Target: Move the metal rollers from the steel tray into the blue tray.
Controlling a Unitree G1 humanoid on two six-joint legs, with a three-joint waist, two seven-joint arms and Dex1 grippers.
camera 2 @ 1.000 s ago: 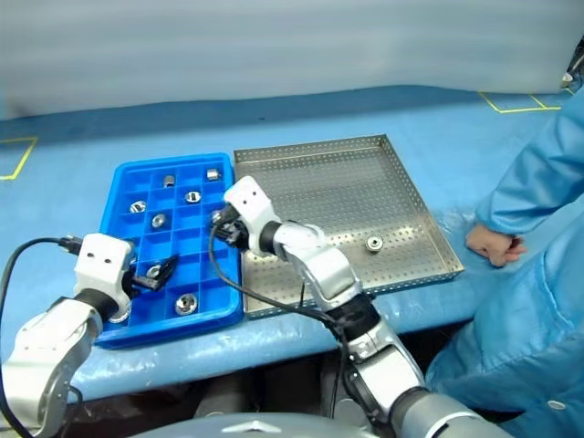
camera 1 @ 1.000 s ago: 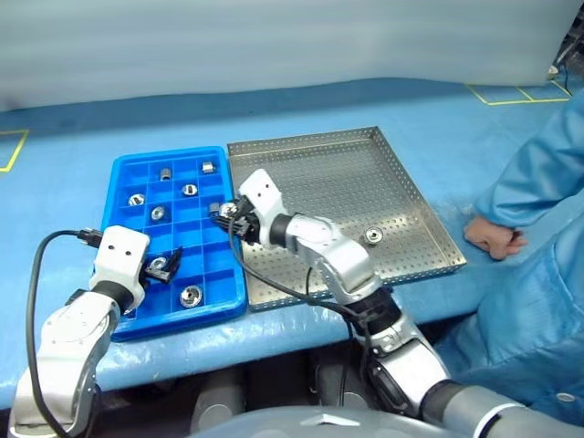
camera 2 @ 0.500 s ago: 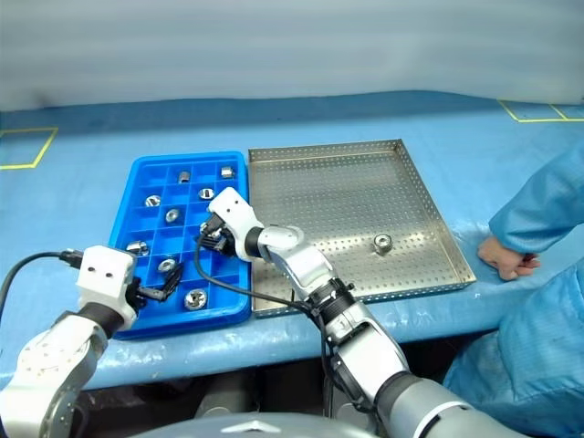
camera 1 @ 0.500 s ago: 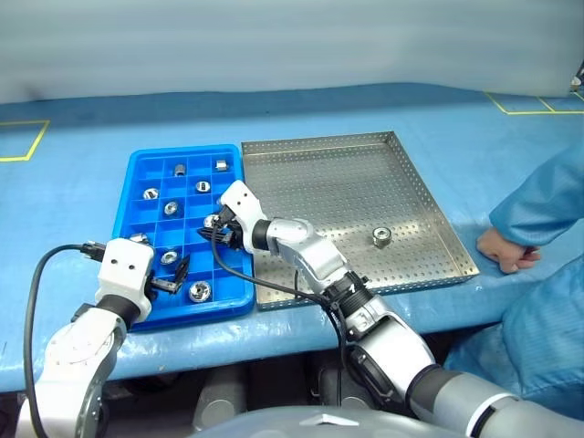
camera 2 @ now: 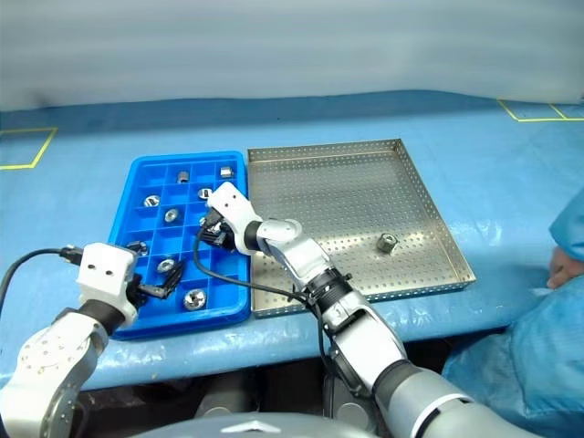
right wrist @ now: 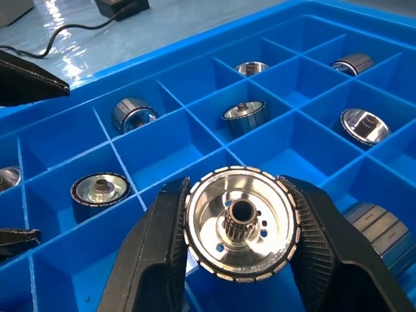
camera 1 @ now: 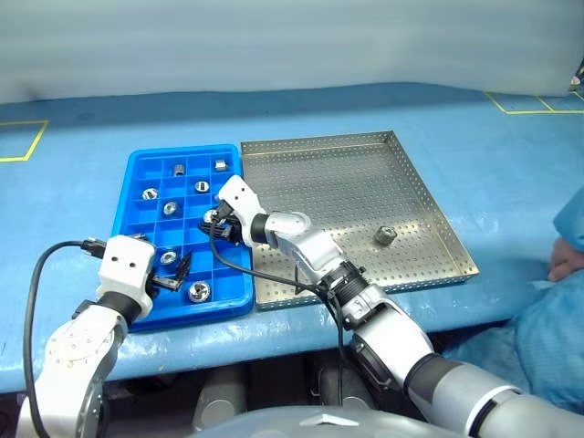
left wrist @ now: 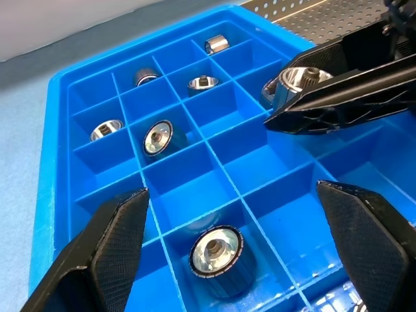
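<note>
The blue tray [camera 1: 214,313] lies left of the steel tray [camera 1: 338,182], and several metal rollers [camera 1: 170,208] sit in its compartments. My right gripper [camera 1: 215,222] reaches across from the steel tray and is shut on one roller [right wrist: 242,224], held above a compartment near the blue tray's right side. My left gripper [camera 1: 173,272] stands open over the tray's front left, just above a standing roller [left wrist: 214,253], holding nothing. One roller [camera 1: 384,234] remains on the steel tray's perforated floor near its right rim.
A person's hand [camera 1: 566,260] and blue sleeve [camera 2: 570,228] show at the right edge, beyond the steel tray. A black cable [camera 1: 36,274] loops from my left wrist. Both trays lie on a blue table cover [camera 1: 456,128].
The camera shifted early on. My right gripper has carried its roller slightly farther over the blue tray. The person's hand has drawn back toward the right edge. My left gripper has held still.
</note>
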